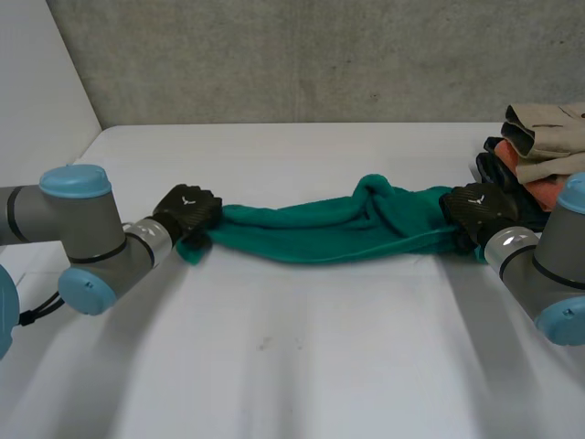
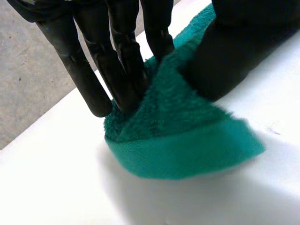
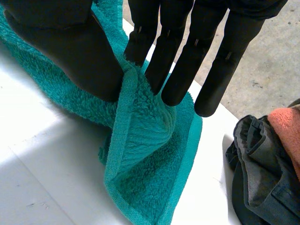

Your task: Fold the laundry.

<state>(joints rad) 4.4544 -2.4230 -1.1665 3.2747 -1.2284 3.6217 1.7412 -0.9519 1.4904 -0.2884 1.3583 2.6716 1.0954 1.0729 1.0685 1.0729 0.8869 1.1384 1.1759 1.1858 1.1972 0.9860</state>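
Note:
A teal green towel (image 1: 320, 230) lies bunched in a long band across the middle of the white table (image 1: 292, 366). My left hand (image 1: 186, 210) is at its left end; in the left wrist view the towel's hemmed corner (image 2: 183, 150) is pinched between the straight fingers (image 2: 117, 70) and the thumb (image 2: 234, 61). My right hand (image 1: 477, 210) is at the right end. There the towel's edge (image 3: 140, 140) is pinched between the fingers (image 3: 164, 61) and the thumb (image 3: 70, 51), and the rest of that end lies in folds below the hand.
A pile of other laundry (image 1: 539, 151) sits at the table's far right: beige cloth on top, orange and dark pieces under it. The dark cloth (image 3: 258, 173) lies close beside my right hand. A grey wall runs behind the table.

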